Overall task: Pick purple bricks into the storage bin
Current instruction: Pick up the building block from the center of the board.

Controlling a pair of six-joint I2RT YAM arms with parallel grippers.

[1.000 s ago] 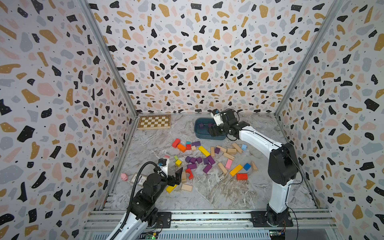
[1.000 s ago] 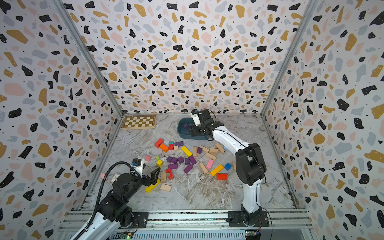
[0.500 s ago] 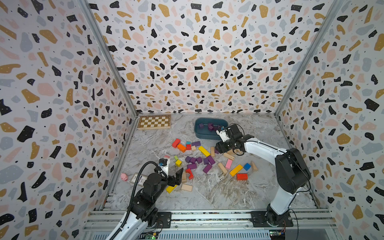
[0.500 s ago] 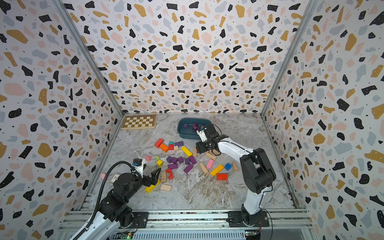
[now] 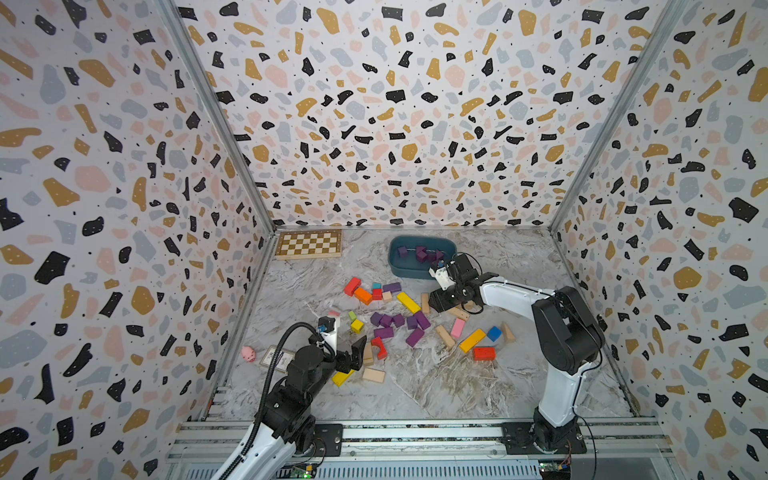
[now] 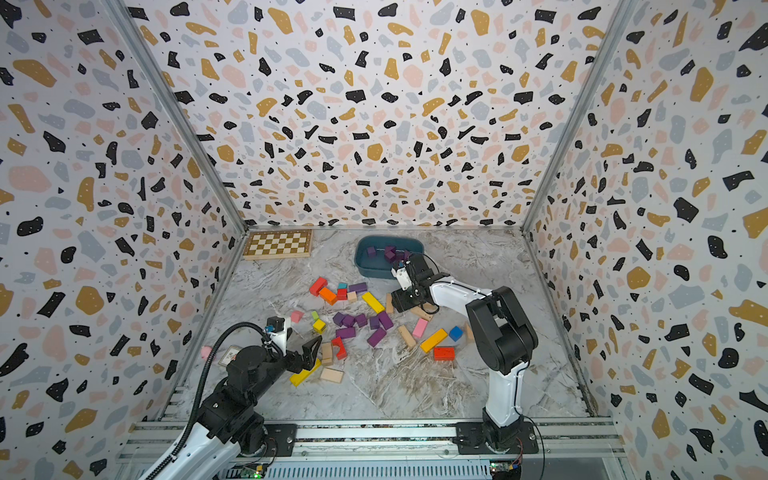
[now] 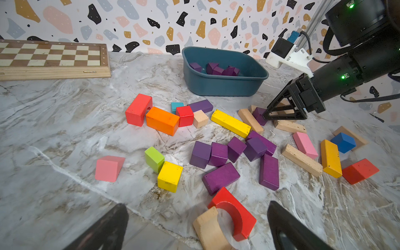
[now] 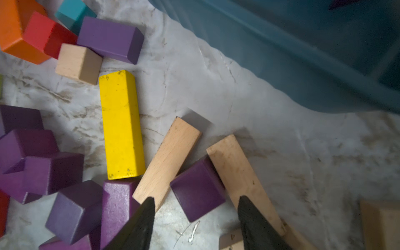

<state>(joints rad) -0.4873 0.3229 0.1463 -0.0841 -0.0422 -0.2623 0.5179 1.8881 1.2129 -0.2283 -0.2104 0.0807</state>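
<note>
In a top view, the right gripper (image 6: 398,302) sits low over the marble floor among scattered blocks. Just beyond it stands the storage bin (image 6: 370,271), with purple bricks (image 6: 390,252) inside. A tan plank (image 6: 389,302) lies right at its tip, and a yellow bar (image 6: 372,302) lies just past that. Loose purple bricks (image 6: 345,332) cluster between it and the left gripper (image 6: 311,353).

Perhaps five bricks (image 5: 421,254) in bin (image 5: 409,271).
</note>
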